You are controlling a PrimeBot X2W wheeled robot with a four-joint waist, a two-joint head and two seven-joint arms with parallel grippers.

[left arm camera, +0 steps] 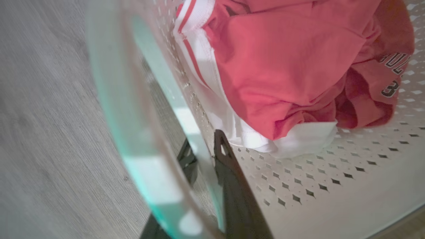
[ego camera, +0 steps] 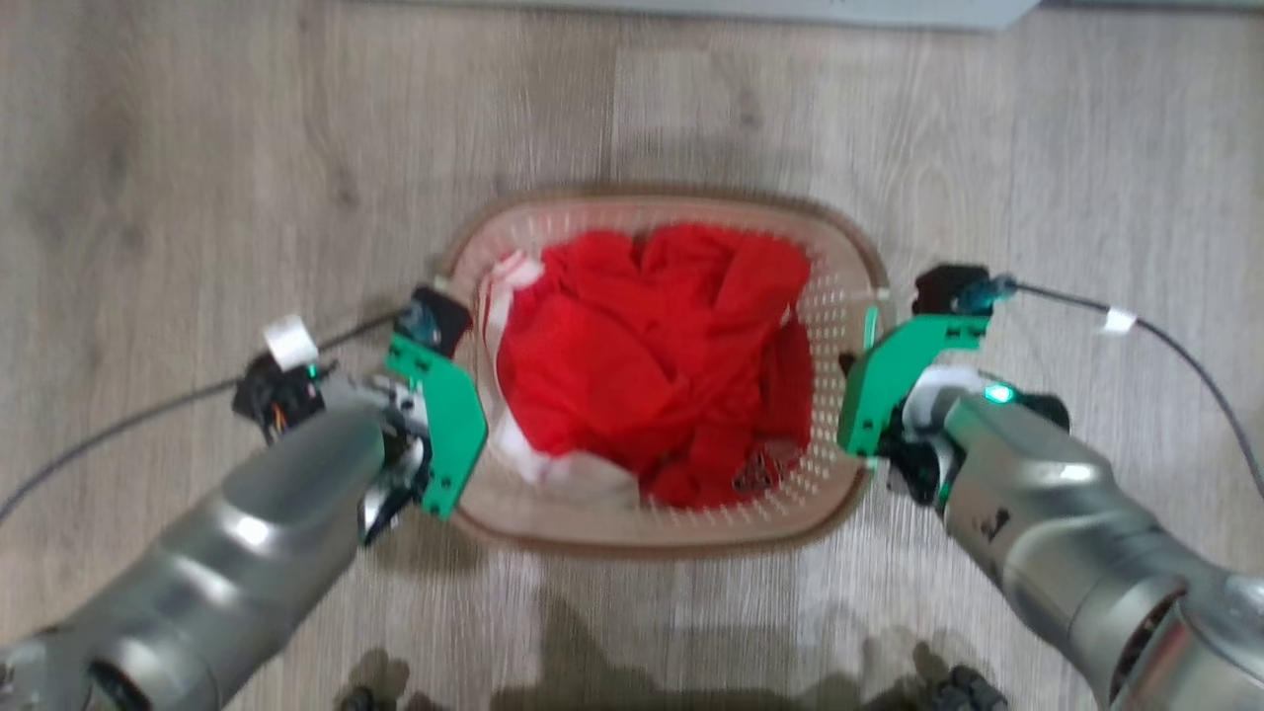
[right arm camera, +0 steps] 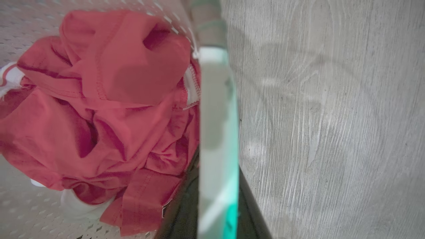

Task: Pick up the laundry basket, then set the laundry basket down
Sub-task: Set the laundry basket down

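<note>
The laundry basket (ego camera: 671, 204), cream with a brown rim and perforated walls, sits mid-view in the head view over the floor, holding crumpled red and white clothing (ego camera: 652, 355). My left gripper (ego camera: 462, 427) is at its left side. In the left wrist view my left gripper (left arm camera: 204, 147) straddles the basket wall (left arm camera: 315, 186), one dark finger (left arm camera: 232, 176) inside and one outside, shut on it. My right gripper (ego camera: 855, 397) is at the basket's right side. In the right wrist view my right gripper (right arm camera: 217, 189) is shut on the pale handle (right arm camera: 215, 99). I cannot tell whether the basket touches the floor.
Grey wood-look floor (ego camera: 197, 148) surrounds the basket on all sides. A pale grey edge (ego camera: 790, 10) runs along the top of the head view. Cables (ego camera: 1175, 341) trail from both wrists. Dark parts of my base (ego camera: 963, 689) show at the bottom.
</note>
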